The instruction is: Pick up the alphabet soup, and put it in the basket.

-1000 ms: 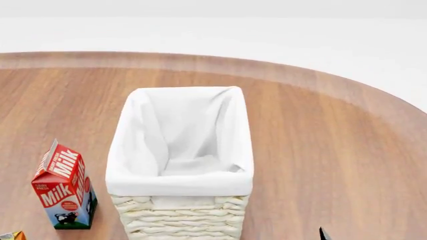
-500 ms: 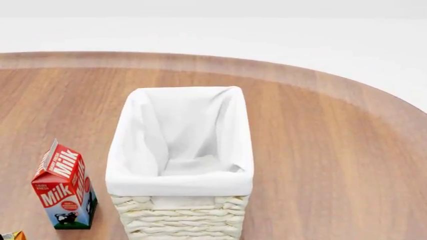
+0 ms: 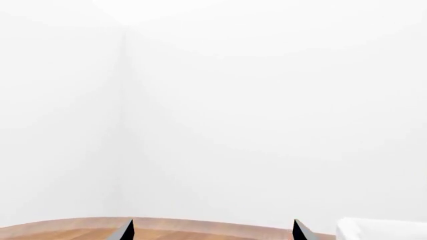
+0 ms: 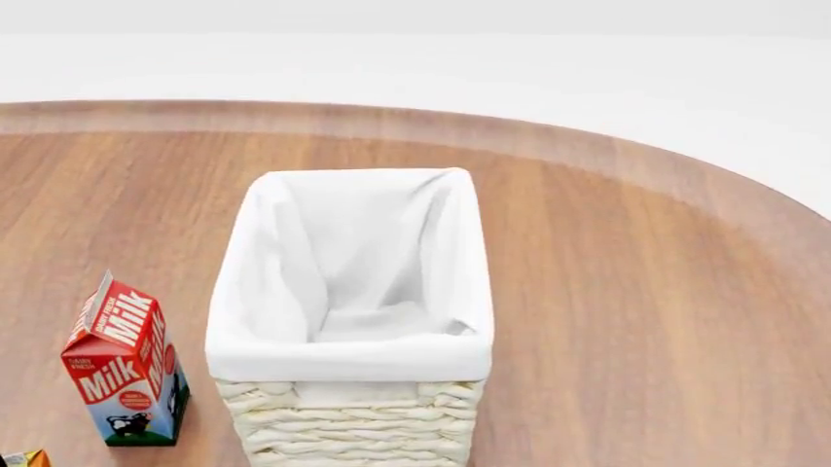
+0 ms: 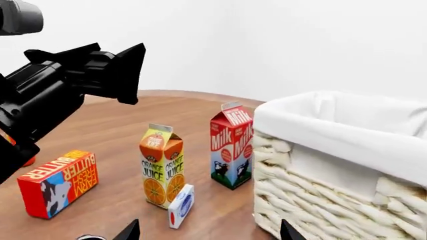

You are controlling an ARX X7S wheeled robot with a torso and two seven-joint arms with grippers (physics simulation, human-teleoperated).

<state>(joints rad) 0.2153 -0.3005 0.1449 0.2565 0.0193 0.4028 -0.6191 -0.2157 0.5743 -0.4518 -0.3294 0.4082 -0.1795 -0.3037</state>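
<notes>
The basket (image 4: 350, 365), cream wicker with a white cloth lining, stands mid-table and holds nothing that shows. Its wall (image 5: 320, 210) is beside my right gripper (image 5: 209, 232), which is open over bare wood; only its two dark fingertips show. My left gripper (image 3: 213, 232) is open too, facing a white wall, with a corner of the basket's cloth (image 3: 380, 230) to one side. The black left arm (image 5: 60, 85) hangs above the cartons. I cannot make out the alphabet soup in any view. A pale sliver (image 5: 90, 237) by a right fingertip is too small to name.
A red milk carton (image 5: 231, 150) stands next to the basket, also seen as the milk carton (image 4: 126, 365). An orange juice carton (image 5: 161, 165), a small white box (image 5: 181, 205) and a red butter box (image 5: 57, 182) stand beyond it. The round table's edge (image 4: 624, 146) curves behind.
A dark fingertip that showed at the bottom right of the head view a second ago has dropped out of it. The basket and milk carton have not moved.
</notes>
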